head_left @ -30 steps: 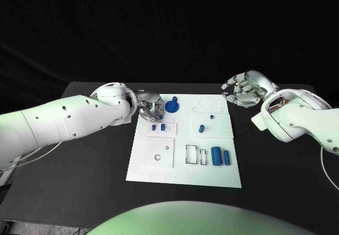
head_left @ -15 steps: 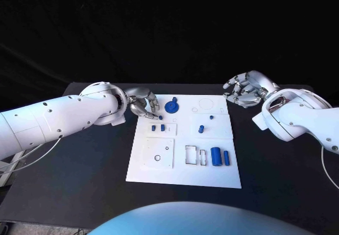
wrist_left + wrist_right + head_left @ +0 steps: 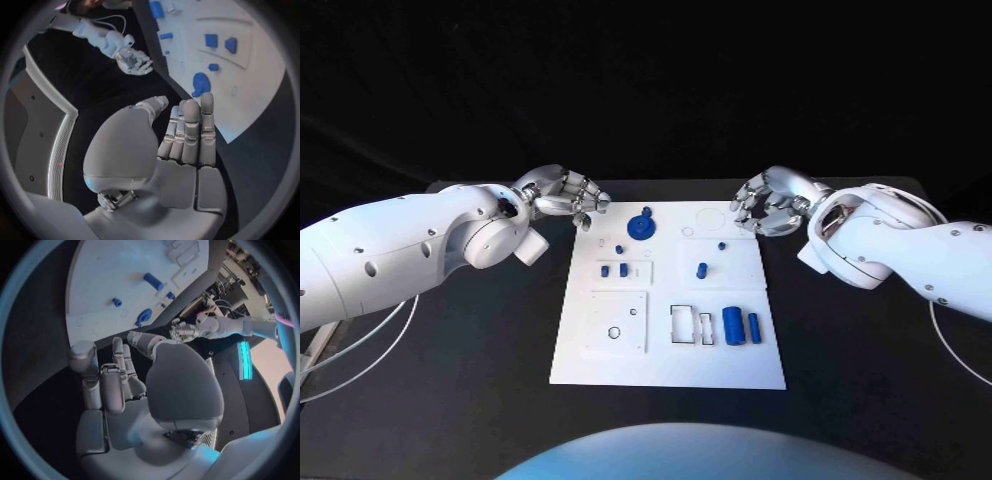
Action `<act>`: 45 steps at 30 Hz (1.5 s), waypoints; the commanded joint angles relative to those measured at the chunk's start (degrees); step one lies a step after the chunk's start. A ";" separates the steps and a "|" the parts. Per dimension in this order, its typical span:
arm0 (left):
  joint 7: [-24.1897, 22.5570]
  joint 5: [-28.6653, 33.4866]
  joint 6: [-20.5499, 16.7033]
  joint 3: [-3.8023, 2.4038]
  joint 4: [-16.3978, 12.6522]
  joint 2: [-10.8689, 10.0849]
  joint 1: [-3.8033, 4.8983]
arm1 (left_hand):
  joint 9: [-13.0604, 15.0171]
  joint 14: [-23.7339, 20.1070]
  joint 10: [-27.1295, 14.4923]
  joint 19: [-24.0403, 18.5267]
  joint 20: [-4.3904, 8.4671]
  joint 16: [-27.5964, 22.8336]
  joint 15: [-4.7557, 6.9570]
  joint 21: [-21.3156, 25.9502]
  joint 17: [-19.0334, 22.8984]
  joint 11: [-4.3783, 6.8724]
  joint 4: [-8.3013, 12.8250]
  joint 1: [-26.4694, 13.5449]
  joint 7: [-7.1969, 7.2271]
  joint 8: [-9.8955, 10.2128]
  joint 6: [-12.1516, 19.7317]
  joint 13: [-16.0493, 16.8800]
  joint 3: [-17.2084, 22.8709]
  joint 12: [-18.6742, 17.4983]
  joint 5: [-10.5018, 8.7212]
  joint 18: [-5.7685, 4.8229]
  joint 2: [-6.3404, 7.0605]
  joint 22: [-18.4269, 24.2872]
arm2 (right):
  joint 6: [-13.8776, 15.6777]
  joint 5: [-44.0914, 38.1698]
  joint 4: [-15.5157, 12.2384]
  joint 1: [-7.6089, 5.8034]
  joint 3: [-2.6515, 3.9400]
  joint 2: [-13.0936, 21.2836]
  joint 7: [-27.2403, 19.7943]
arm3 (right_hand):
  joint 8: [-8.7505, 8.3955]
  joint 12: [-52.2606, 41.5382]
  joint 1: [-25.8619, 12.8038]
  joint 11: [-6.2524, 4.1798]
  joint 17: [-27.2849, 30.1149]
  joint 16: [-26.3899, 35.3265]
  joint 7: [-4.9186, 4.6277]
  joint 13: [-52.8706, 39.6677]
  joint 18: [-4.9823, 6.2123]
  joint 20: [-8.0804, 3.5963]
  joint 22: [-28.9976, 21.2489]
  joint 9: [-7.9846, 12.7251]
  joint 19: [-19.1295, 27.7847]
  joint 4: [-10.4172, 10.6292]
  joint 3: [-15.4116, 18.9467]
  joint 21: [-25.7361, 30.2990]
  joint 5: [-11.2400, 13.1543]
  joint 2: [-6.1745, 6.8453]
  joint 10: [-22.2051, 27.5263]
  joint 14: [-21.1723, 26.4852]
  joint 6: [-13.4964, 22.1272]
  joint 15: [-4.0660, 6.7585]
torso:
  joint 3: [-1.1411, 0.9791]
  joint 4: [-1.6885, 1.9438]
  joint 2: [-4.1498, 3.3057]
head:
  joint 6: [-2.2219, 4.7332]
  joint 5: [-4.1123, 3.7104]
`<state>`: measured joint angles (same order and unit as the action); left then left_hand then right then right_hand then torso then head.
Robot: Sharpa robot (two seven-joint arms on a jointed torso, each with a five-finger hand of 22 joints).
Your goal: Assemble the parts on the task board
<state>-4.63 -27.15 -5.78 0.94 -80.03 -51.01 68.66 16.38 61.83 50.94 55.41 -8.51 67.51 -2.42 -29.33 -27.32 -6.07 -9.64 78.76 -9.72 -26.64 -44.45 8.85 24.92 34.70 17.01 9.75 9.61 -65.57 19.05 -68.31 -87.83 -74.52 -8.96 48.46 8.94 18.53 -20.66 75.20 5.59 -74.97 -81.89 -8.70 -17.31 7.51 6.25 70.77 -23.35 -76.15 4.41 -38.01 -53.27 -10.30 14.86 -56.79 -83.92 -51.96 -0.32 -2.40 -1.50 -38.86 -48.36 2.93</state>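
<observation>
Left hand (image 3: pixel 564 196) beside task board's (image 3: pixel 589 368) far-left corner, fingers extended, holding nothing; drawing back up and away from the board. Board mid-table: blue round part (image 3: pixel 642 225) near far edge, small pegs (image 3: pixel 615 270) mid-board, two cylinders (image 3: pixel 741 325) near slots. Right hand (image 3: pixel 769 203) off far-right corner, fingers apart, empty.

Task board (image 3: pixel 668 370) mid-table, parts (image 3: pixel 741 326) on it, left hand (image 3: pixel 565 196) and right hand (image 3: pixel 769 203) flanking its far corners.
</observation>
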 commanded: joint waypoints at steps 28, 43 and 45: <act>-11.08 18.96 -1.07 0.03 -4.52 -1.15 0.03 | 0.17 -1.03 8.68 -0.38 0.18 -5.09 0.43 5.44 3.16 0.53 -1.16 -2.84 0.81 3.71 -5.27 -4.25 -1.53 -9.36 -5.37 0.61 3.39 5.73 | -9.27 -25.52 4.22 3.37 -0.22 -6.38 1.92 | -1.31 5.92 -0.03 -0.17 -2.93 -1.56 -0.13 4.36 -1.18 0.10 3.30 0.35 -2.28 -1.62 0.88 -5.01 0.21 0.62 -3.63 -3.25 -2.72 -0.51 | 0.01 0.06 -0.11 | 0.86 -1.14; -10.08 17.55 -0.96 0.03 -4.74 -1.12 0.03 | 0.13 -0.88 9.00 -0.08 0.13 -5.16 0.35 5.64 3.21 0.40 -1.05 -2.48 0.51 4.46 -4.48 -4.35 -1.76 -10.13 -4.96 0.60 3.21 6.09 | -11.57 -30.43 4.18 4.11 -0.23 -6.89 4.79 | -0.64 5.95 0.77 -1.12 -3.69 -2.11 0.71 4.33 -1.46 -0.51 4.65 -0.47 -3.01 -2.84 0.72 -6.96 -0.76 -0.16 -7.04 -3.52 -4.95 0.22 | 0.01 0.08 -0.13 | 0.45 -1.34; -10.02 17.28 -0.80 0.03 -4.80 -1.13 0.03 | 0.14 -0.83 9.04 -0.01 0.12 -5.16 0.34 5.66 3.21 0.38 -0.99 -2.33 0.48 4.53 -4.36 -4.37 -1.75 -10.30 -4.83 0.61 3.07 6.16 | -12.01 -32.08 4.22 4.27 -0.24 -6.99 5.24 | -0.63 5.94 0.89 -1.16 -3.86 -2.20 0.76 4.28 -1.48 -0.60 4.76 -0.52 -3.06 -3.00 0.70 -7.11 -0.95 -0.18 -7.16 -3.57 -5.04 0.24 | -0.01 0.04 -0.13 | 0.34 -1.32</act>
<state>-14.54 -9.04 -6.91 1.01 -84.63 -52.20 68.64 16.60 60.93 59.72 55.09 -8.40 62.55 -1.74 -23.86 -24.21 -5.63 -10.67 75.89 -9.12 -22.37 -49.17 4.55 23.39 24.57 11.89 9.73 12.49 -59.44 10.41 -96.28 -83.66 -70.76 -8.85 41.51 12.50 17.72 -14.75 75.45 4.34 -74.93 -83.89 -7.87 -13.06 6.63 5.70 74.95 -23.86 -78.94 1.67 -37.41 -60.40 -11.21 14.62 -63.57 -84.13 -56.62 -0.48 -2.38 -1.43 -38.97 -47.89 1.64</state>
